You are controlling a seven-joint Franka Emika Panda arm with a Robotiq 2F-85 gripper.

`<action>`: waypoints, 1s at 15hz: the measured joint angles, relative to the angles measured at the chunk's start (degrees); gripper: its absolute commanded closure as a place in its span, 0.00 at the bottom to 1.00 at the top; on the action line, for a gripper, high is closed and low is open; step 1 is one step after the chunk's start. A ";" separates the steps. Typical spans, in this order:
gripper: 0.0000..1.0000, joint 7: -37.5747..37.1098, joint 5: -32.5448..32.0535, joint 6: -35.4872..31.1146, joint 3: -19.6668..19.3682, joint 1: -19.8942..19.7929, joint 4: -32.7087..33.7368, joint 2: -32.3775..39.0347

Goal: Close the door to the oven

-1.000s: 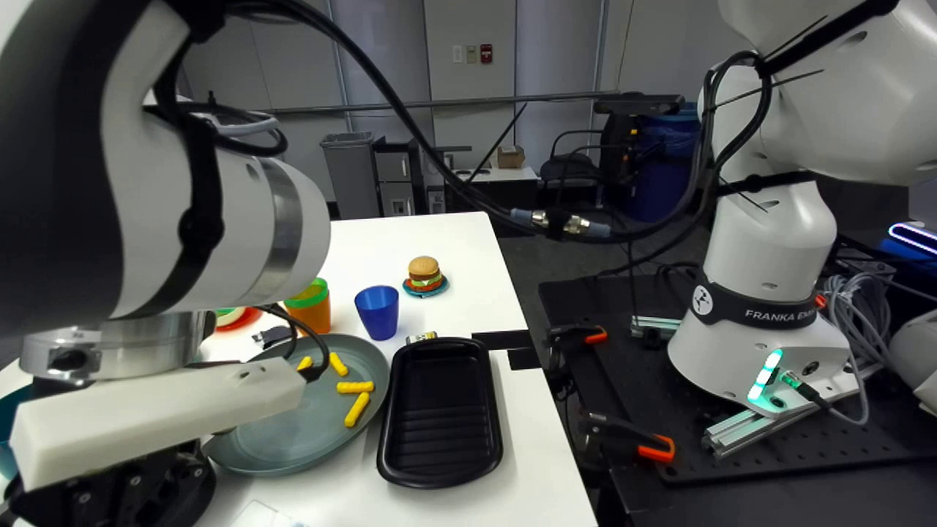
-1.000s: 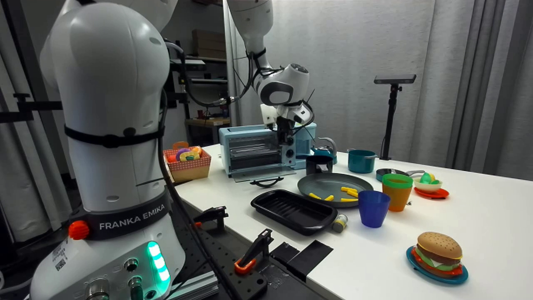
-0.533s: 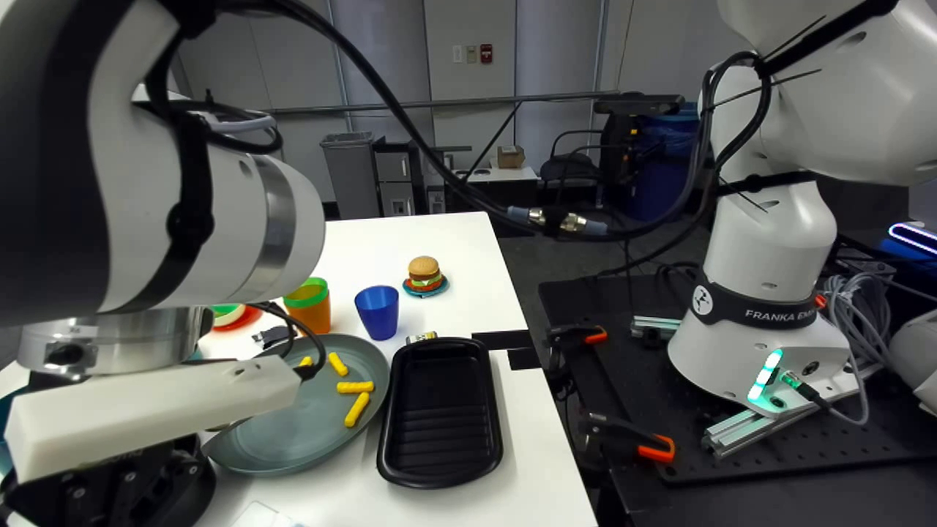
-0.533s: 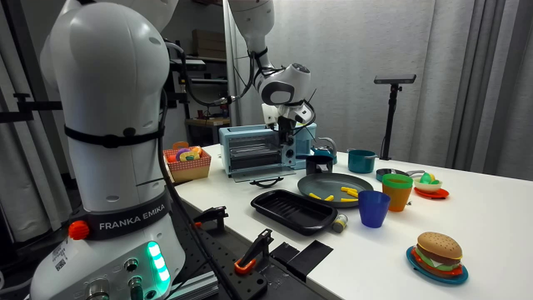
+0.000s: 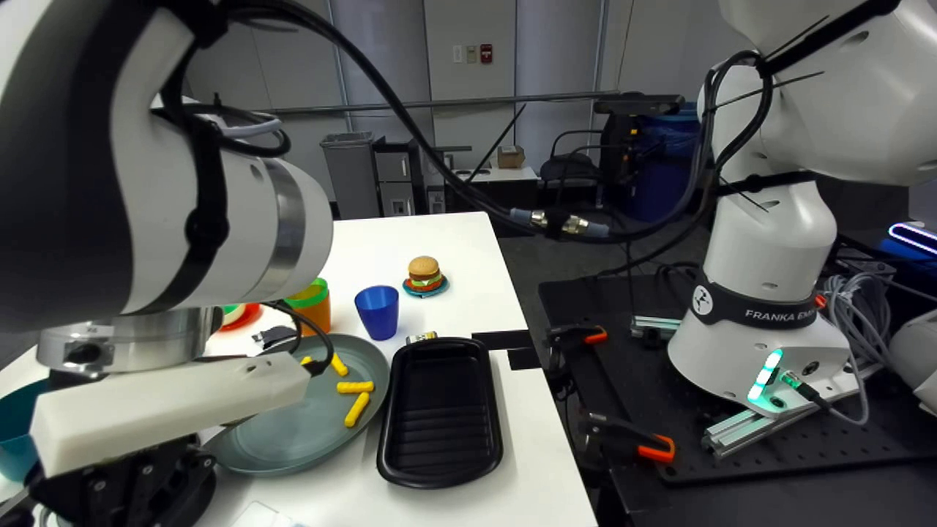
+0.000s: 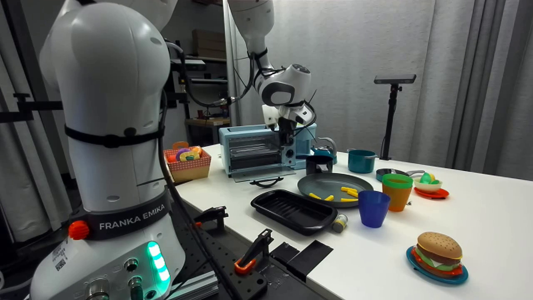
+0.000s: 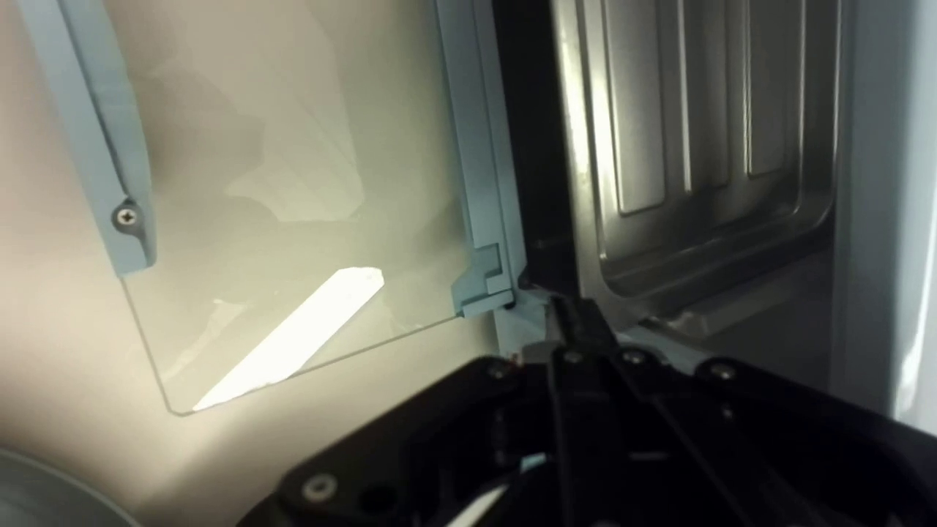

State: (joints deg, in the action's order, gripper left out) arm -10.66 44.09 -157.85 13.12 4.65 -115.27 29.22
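Oven door point(image 7: 307, 168), folded down and open near the left edge of the surface point(image 6: 354, 254) in an exterior view, reaches from the oven point(image 6: 250, 131) toward the edge by the robot base point(image 6: 125, 254). Its long axis follows the hinge strip point(image 7: 479, 146); the single pincer point(image 7: 582, 322), drawn together on nothing visible, hangs just beside that strip's end, well apart from the handle point(image 7: 124, 146) along the free side. Contact with the oven cannot be told. The door lies up and to the left of the pincer in the wrist view, lower than it in an exterior view. Closing likely calls for reaching out beneath the handle, then lifting.
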 measured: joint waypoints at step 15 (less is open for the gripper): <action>1.00 -17.77 -20.09 4.73 -10.43 4.09 -6.99 -5.25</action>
State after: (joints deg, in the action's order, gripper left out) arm -28.43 24.00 -153.12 2.68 8.74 -122.26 23.98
